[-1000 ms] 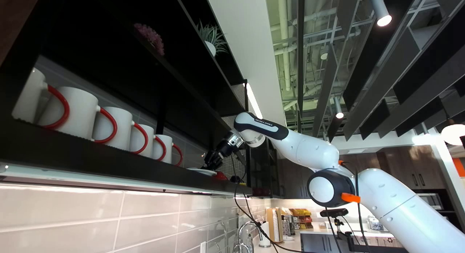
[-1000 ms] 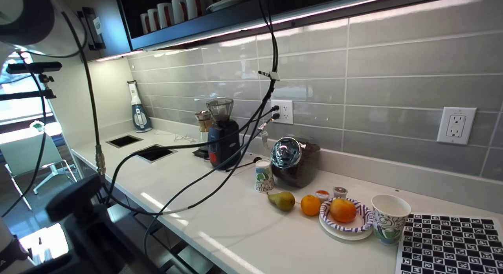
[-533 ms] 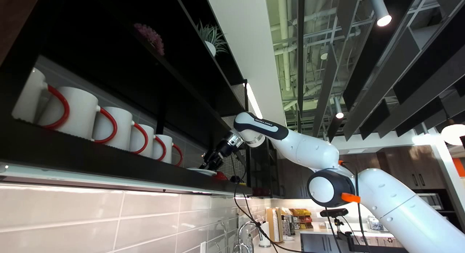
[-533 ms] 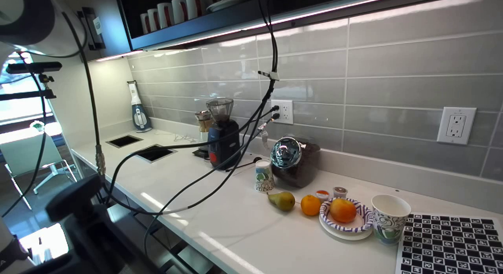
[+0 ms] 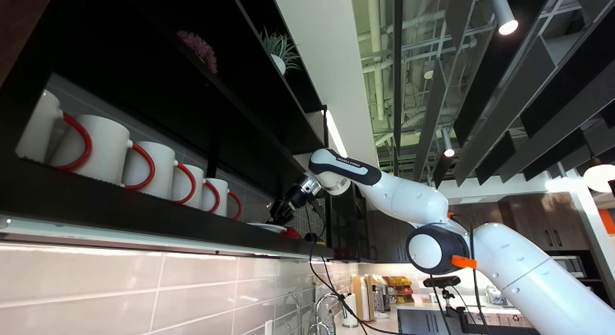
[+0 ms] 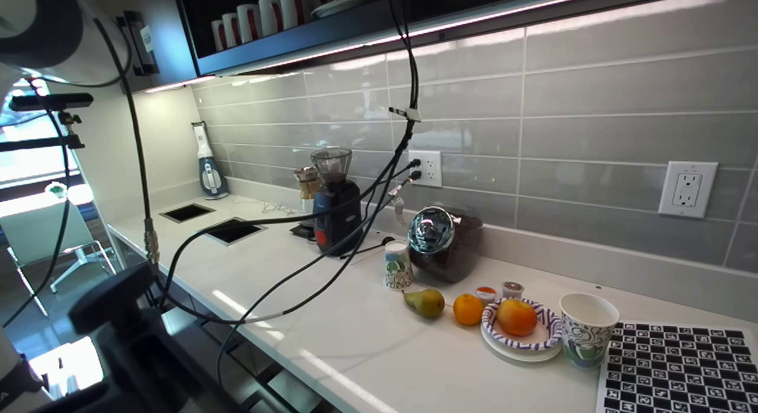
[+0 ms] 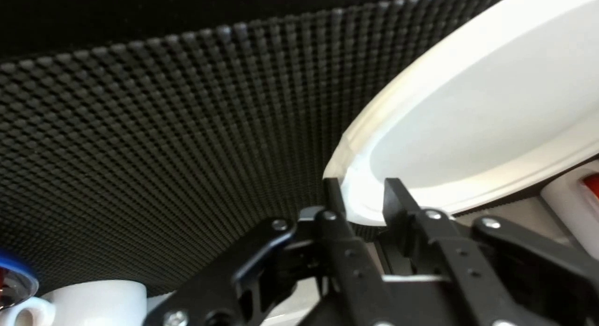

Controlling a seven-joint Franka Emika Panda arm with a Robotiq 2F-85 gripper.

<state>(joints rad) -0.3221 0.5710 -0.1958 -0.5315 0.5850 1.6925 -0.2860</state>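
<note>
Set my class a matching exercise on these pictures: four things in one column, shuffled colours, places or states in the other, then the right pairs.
1. plate
2. pear
3. red-handled mugs
4. end effector

A. standing in a row
B. black, jaws apart
C. partly between the fingers in the wrist view
D. green, lying on its side

Pairs: 1-C; 2-D; 3-A; 4-B

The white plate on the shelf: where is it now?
In the wrist view, the white plate is at upper right, its edge by the gripper; in an exterior view, it lies right of the mugs.
</note>
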